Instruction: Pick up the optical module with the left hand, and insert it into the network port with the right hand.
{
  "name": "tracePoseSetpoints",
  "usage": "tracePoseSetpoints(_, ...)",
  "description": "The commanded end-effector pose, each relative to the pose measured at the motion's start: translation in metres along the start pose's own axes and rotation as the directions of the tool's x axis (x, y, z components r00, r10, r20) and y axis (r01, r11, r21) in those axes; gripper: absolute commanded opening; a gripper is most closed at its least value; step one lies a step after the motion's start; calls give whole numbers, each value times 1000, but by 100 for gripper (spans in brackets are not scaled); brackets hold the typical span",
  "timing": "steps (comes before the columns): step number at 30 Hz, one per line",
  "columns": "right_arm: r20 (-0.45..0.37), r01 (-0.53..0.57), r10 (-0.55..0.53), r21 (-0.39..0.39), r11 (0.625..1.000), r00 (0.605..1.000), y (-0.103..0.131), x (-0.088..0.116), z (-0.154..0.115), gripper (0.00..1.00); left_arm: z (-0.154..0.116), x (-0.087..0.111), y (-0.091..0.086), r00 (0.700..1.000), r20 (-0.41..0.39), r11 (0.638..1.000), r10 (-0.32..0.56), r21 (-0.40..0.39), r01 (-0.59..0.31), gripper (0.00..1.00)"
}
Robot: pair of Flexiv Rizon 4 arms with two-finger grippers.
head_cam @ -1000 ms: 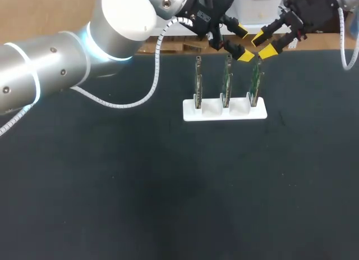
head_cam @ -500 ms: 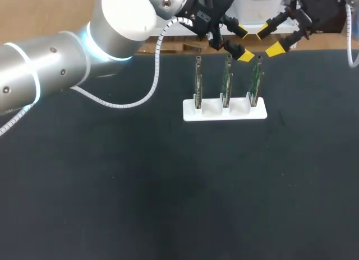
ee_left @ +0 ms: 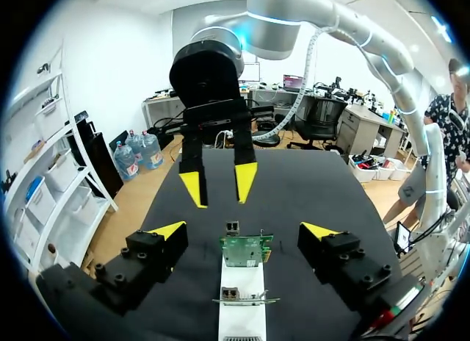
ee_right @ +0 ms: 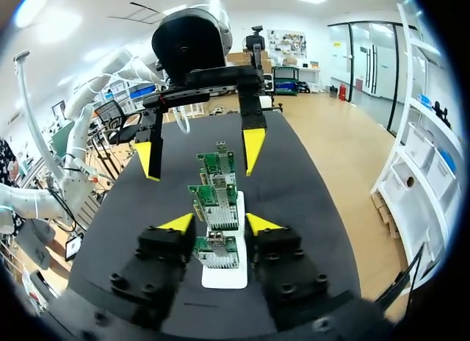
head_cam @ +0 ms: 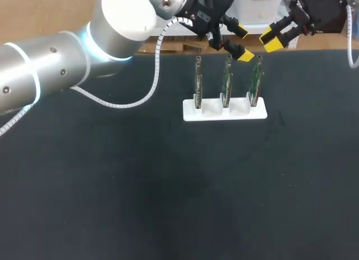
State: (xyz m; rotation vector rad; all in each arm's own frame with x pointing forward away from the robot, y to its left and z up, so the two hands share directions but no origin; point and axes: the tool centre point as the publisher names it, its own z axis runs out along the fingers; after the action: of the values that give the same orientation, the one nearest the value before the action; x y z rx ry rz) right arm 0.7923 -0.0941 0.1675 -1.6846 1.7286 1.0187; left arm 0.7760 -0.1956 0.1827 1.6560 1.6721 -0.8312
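**Both grippers hang over the card rack with nothing in them**

Nearest the head camera lies a wide bare stretch of the black worktop [head_cam: 168, 204]. Beyond it stands a white holder [head_cam: 225, 110] carrying three green circuit cards on edge in a row: the left card [head_cam: 198, 82], the middle card [head_cam: 227, 80] and the right card [head_cam: 256, 80]. In the wrist views each card shows a small metal network port [ee_left: 232, 228] at its top edge.

Above the far side of the rack hangs the left gripper [head_cam: 241, 42], over the gap between the middle and right cards. Its fingers stand wide apart, with nothing between them; in its own wrist view they straddle the card below without touching it. Farther back and to the right hangs the right gripper [head_cam: 277, 37], its yellow tips drawn close together, a narrow gap showing in its wrist view. Nothing is seen between them.

The optical module cannot be made out in any view: it is in neither gripper, it does not lie on the worktop where that shows, and the ports are too small to tell whether one is already filled. That leaves two readings. Either the module sits in a port and the arms are clear of it, or it has yet to be taken up from somewhere out of sight. The pictures do not settle which, so how much of the task remains cannot be judged from them.
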Motion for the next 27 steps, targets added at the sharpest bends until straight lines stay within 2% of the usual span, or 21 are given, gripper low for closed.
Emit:
tracePoseSetpoints(1,1,3,-3,-3,1000,1000,1,0,1,0,0,-1,2,1000,-5,1000,0,4,0,100)
tracePoseSetpoints(27,-37,23,-24,-42,999,999,2,4,17,0,0,-1,2,1000,-5,1000,0,4,0,100)
